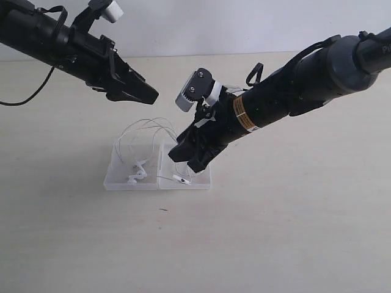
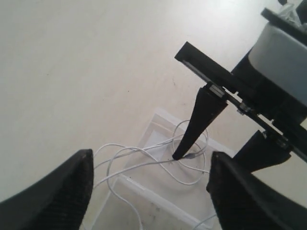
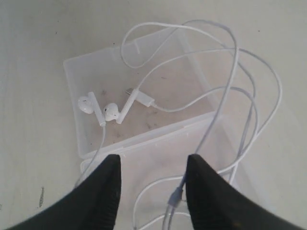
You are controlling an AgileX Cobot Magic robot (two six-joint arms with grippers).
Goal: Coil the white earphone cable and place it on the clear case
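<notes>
Hanging over the beige table point(image 1: 293, 238), the left gripper point(image 2: 151, 189) and the right gripper point(image 3: 152, 189) both stand with jaws apart; the yellow arm label point(image 1: 242, 115) is unreadable.

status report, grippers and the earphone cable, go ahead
Left gripper open, raised off to the side. Right gripper open, low over the clear case. White earphone cable loose on case, loops spilling past its edge.
</notes>
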